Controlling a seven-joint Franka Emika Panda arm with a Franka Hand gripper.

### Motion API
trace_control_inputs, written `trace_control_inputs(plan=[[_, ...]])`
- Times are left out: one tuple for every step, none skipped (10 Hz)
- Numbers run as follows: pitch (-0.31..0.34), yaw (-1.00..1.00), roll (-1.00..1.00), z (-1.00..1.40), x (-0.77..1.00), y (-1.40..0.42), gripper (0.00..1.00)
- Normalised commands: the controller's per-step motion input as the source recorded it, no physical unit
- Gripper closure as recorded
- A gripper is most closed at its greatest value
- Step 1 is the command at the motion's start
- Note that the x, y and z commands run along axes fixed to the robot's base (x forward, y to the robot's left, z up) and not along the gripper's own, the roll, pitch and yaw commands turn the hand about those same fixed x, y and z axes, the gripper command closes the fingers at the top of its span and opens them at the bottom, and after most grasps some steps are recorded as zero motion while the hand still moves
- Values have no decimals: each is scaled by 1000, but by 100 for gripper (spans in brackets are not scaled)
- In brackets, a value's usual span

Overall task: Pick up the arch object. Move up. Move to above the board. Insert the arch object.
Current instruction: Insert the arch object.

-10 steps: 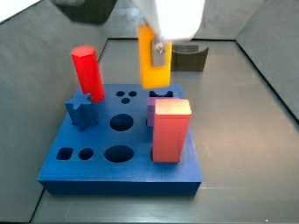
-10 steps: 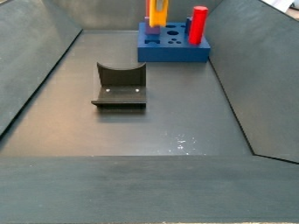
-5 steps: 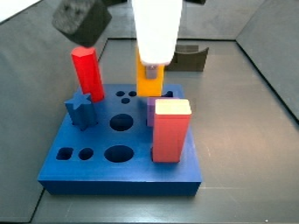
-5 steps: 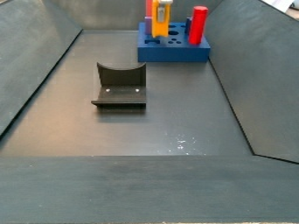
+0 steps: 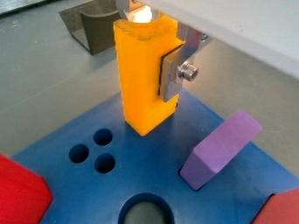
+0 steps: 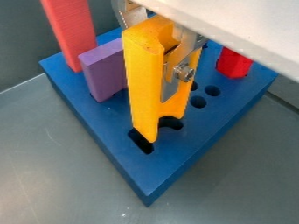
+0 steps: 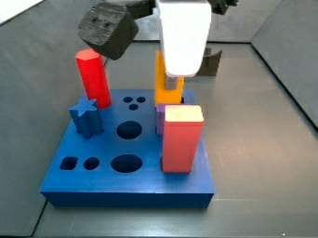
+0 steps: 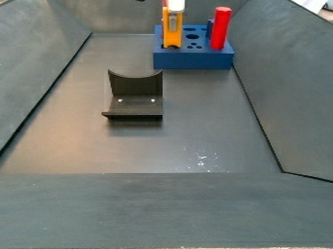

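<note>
My gripper (image 6: 158,66) is shut on the arch object (image 6: 149,83), a tall yellow-orange post held upright over the blue board (image 6: 117,149). A silver finger (image 6: 184,70) presses one flank; the opposite finger is hidden behind the post. The post's notched lower end is out of line over a cut-out near the board's edge. In a wrist view the arch object (image 5: 143,74) meets the board (image 5: 128,175) beside three small round holes. In both side views the arch object (image 7: 166,85) (image 8: 172,27) stands on the board (image 7: 125,181) (image 8: 196,56) under the gripper (image 7: 184,37).
On the board stand a red hexagonal post (image 7: 91,79), a red square block (image 7: 181,138), a blue star piece (image 7: 85,113) and a purple block (image 6: 105,70). The fixture (image 8: 134,94) stands on the grey floor, away from the board. Sloping grey walls enclose the floor.
The gripper has come down with the arch object. Its lower end, above the board a second ago, is now at the board's top, not yet in the cut-out.
</note>
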Motion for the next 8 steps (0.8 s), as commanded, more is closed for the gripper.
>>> trace_control_inputs(plan=[[121, -114, 134, -160, 60, 0, 100], [73, -151, 71, -280, 29, 0, 100], [37, -311, 30, -343, 211, 0, 100], [26, -374, 24, -389, 220, 34, 100], [44, -240, 76, -406, 0, 63, 100], [0, -34, 84, -551, -226, 80, 100], [-11, 26, 150, -549, -437, 37, 100], [-36, 131, 174, -540, -431, 9, 100]])
